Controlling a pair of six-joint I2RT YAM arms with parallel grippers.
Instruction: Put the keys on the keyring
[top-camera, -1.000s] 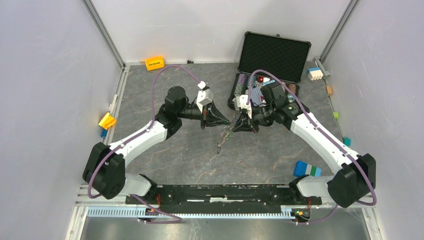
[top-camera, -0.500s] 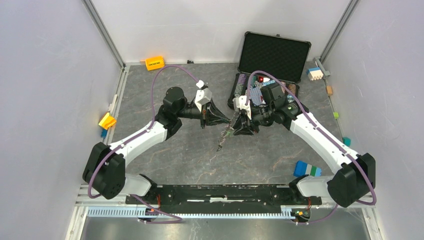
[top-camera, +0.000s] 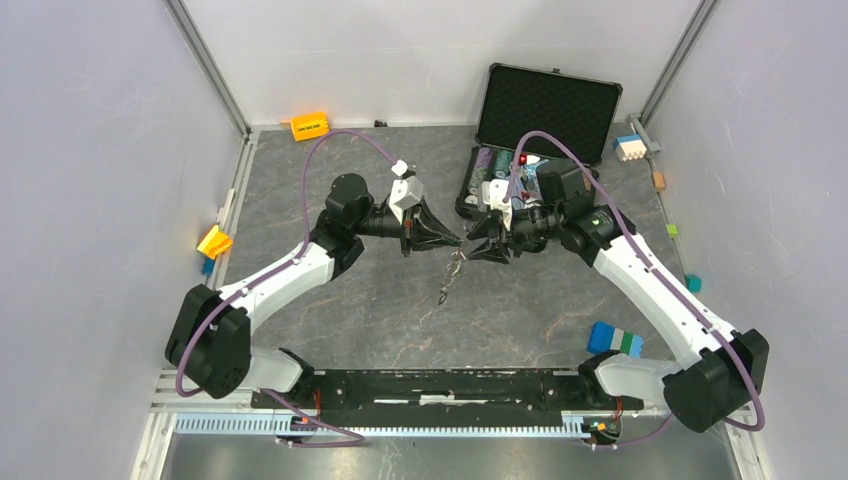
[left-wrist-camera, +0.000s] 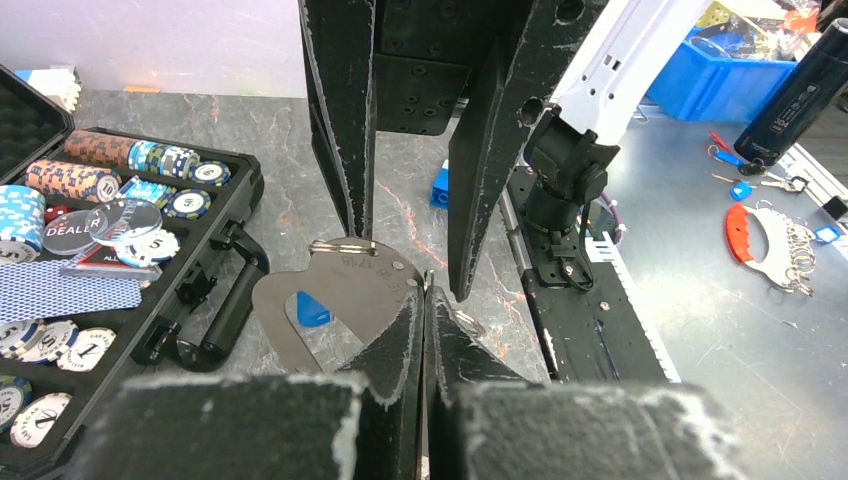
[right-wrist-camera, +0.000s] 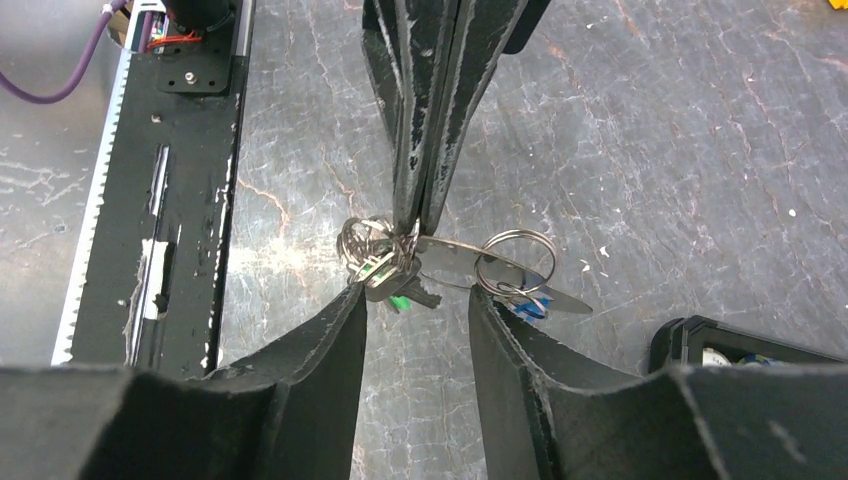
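Observation:
My left gripper (top-camera: 455, 241) is shut on the keyring (left-wrist-camera: 340, 290), a flat silver oval loop held above the table. In the right wrist view the loop (right-wrist-camera: 455, 262) shows edge-on below the shut left fingers (right-wrist-camera: 430, 120). A bunch of small keys (right-wrist-camera: 385, 268) with a green tag (right-wrist-camera: 401, 301) hangs at the pinch point. A round split ring (right-wrist-camera: 515, 262) with a blue tag hangs further along the loop. A thin chain (top-camera: 446, 280) dangles down. My right gripper (right-wrist-camera: 415, 315) is open and empty, just short of the bunch, and sits right of the keyring in the top view (top-camera: 480, 240).
An open black case (top-camera: 545, 105) of poker chips (left-wrist-camera: 95, 180) lies at the back right, close behind the right gripper. A blue block (top-camera: 613, 338) lies front right. An orange block (top-camera: 310, 126) and a yellow block (top-camera: 213, 242) lie at the left.
My right gripper has opened and risen a little, still close to the keyring. The left gripper still holds the keyring, with the chain hanging from it.

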